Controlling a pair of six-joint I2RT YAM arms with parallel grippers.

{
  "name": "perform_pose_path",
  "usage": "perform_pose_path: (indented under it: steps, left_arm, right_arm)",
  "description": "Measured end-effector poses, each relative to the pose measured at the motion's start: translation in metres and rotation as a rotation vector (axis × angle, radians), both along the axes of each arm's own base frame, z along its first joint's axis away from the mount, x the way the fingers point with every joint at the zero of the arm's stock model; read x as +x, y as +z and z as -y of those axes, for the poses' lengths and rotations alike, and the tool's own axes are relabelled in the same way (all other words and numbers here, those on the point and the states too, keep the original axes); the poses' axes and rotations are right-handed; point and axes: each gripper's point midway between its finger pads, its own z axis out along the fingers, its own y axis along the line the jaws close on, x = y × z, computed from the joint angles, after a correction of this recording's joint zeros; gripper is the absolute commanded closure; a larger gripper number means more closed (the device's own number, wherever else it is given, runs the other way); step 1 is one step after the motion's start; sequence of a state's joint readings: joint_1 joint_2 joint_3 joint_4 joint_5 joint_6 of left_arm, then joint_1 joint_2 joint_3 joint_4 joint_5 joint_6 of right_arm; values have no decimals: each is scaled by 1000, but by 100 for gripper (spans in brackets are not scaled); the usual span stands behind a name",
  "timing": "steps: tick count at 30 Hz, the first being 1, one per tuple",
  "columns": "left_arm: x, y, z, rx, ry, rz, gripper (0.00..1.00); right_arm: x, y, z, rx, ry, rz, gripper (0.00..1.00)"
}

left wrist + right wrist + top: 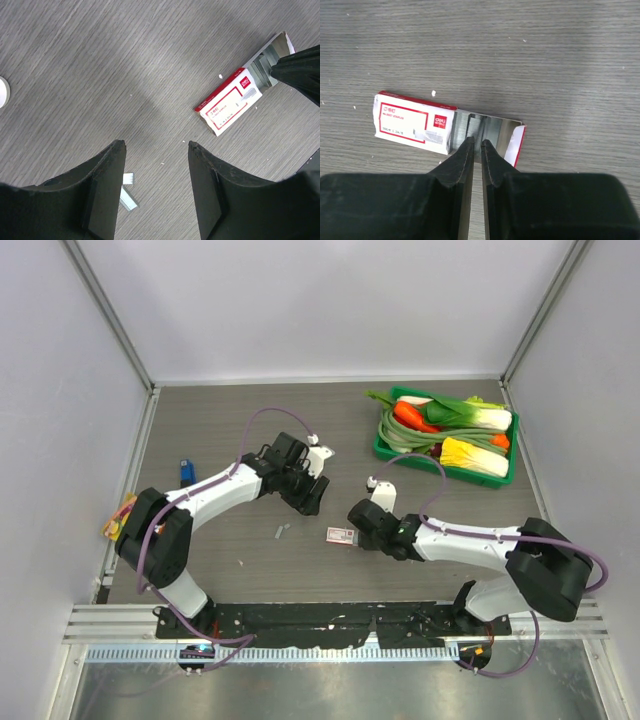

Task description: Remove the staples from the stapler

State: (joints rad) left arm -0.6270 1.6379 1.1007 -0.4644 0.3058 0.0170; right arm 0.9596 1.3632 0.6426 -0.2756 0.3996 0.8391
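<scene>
The blue stapler [186, 472] lies at the far left of the table, away from both grippers. Two short silver staples strips [281, 531] lie loose on the table; in the left wrist view the staples [127, 192] sit just beside my left finger. My left gripper [306, 492] [156, 145] is open and empty above the table. My right gripper [360, 532] [475, 142] has its jaws nearly together with only a thin slit, tips over the open end of a white-and-red box [415, 122] [230, 102] whose pulled-out tray holds more staple strips. Nothing shows between the fingers.
A green tray [383, 445] of vegetables stands at the back right. An orange snack packet [118, 518] lies at the left edge. A white round object [2, 92] shows at the left edge of the left wrist view.
</scene>
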Motion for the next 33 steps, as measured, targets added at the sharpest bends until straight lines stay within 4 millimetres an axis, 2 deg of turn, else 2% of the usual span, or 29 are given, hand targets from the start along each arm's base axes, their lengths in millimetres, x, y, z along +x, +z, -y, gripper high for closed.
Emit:
perform_pose_path:
  steps: [11, 19, 33]
  left_arm:
    - [0, 0, 0, 3, -9, 6, 43]
    - [0, 0, -1, 5, -11, 8, 43]
    - [1, -1, -1, 9, -8, 11, 44]
  right_arm:
    - [2, -1, -4, 11, 10, -4, 86]
    - [3, -2, -7, 15, 18, -1, 91]
    - [4, -1, -10, 24, 26, 2, 93]
